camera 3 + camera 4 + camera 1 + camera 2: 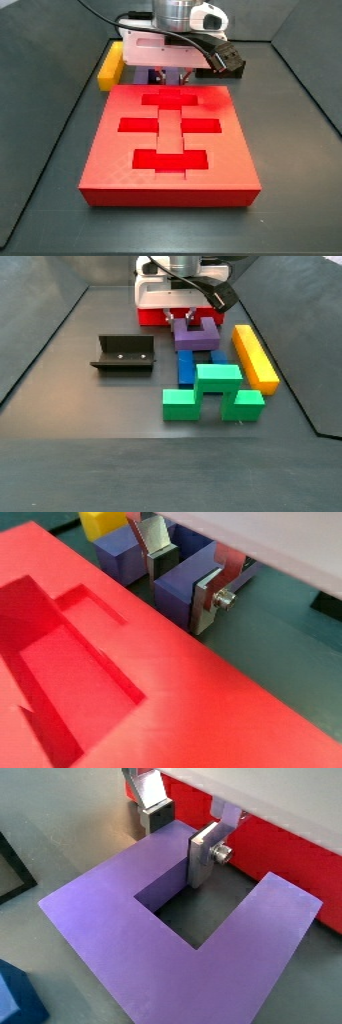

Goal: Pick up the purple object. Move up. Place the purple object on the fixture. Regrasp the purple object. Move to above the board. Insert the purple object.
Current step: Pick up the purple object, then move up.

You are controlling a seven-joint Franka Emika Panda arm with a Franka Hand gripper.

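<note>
Purple plastic, stiff and probably light, the purple object point(174, 938) is lying flat on the counter point(80, 446), just beside the board point(167, 140). The gripper point(181, 830) is straddling its base bar, jaws closed with a silver finger point(203, 853) on each side and now clamping; that bar looks like the sound place to pinch, though smooth faces may be slipping. A blue block point(187, 364), green block point(214, 391) and yellow bar point(255, 356) are crowding close. The fixture point(124, 353) is sitting well apart, unobstructed.
</note>
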